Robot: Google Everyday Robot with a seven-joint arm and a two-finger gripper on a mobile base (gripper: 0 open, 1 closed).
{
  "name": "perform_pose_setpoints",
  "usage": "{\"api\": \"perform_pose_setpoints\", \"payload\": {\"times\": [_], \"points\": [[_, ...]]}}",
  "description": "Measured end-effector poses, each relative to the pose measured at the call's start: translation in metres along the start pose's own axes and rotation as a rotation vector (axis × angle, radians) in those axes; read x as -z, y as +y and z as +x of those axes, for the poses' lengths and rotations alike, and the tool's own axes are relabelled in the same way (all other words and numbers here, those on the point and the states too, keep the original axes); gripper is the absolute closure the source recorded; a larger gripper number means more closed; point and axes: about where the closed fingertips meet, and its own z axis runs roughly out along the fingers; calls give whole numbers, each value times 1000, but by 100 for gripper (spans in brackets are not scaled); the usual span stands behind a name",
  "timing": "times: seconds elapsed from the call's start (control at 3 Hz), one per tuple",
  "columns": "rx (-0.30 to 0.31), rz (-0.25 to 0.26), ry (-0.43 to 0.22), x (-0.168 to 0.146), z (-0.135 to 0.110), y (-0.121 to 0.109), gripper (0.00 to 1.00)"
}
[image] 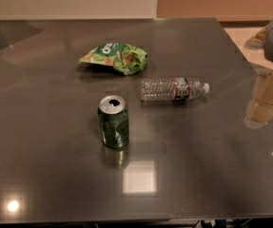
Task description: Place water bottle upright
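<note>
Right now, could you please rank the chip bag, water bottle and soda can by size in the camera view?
Chip bag, largest.
Water bottle and soda can: alike, can nearer, so unranked.
Pincer at the right edge.

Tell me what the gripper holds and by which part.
Nothing that shows: the gripper is at the right edge, apart from the water bottle lying on its side on the table.

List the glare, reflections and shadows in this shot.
Camera view: a square glare patch shines on the table in front of the can, a small round hotspot near the lower left corner; the can and the lying bottle mirror faintly in the glossy top; the bag casts a soft shadow; the gripper sits at the right edge.
</note>
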Motion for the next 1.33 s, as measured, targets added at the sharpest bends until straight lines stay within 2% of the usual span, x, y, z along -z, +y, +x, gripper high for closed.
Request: {"api": "perform_pose_setpoints", "payload": {"times": [0.33,0.67,1.0,1.33], "points": [[0,0,0,0,0,0,0],[-7,-24,33,-11,-7,-12,0],[-19,-61,56,-34,-15,-37,0],[-2,-87,62,-62,-25,-66,0]]}}
